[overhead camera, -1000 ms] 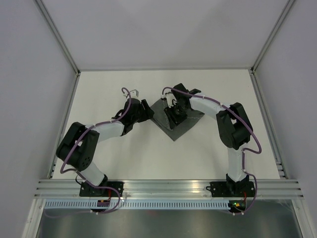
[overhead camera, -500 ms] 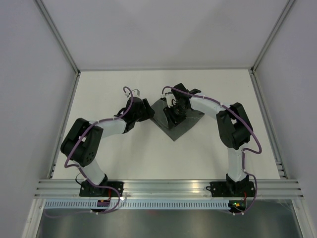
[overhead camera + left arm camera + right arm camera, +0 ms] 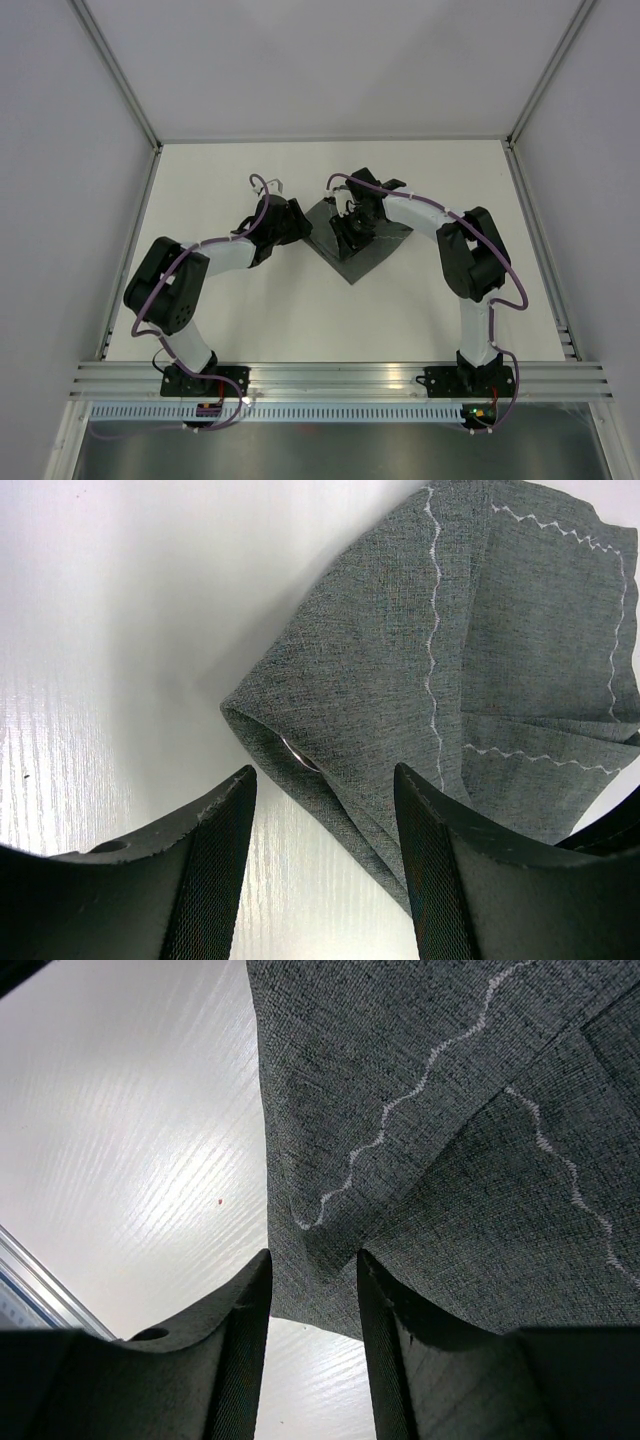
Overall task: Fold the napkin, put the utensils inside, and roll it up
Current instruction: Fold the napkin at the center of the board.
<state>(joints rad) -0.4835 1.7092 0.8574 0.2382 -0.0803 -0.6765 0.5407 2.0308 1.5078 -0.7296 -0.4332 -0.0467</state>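
– Napkin (image 3: 362, 256): where does it lie?
– Folded on the white table (image 3: 250, 310), near the middle, between the two grippers. Its pale zigzag hem (image 3: 434, 630) shows on the upper layers.
– Start on the left, then.
– The left gripper (image 3: 298, 226) sits low at the napkin's left corner. Its fingers (image 3: 215, 870) are spread wide and hold nothing. The rolled edge of the fold lies just ahead of them.
– Any fork?
– Only a silver sliver of the fork (image 3: 297, 752), peeking from the mouth of that fold. The handle is hidden.
– And on the right?
– The right gripper (image 3: 350, 228) is over the napkin's middle. Its fingers (image 3: 245, 1350) are apart as well, by a narrower gap, with a napkin edge reaching between the tips. I cannot tell whether they touch it.
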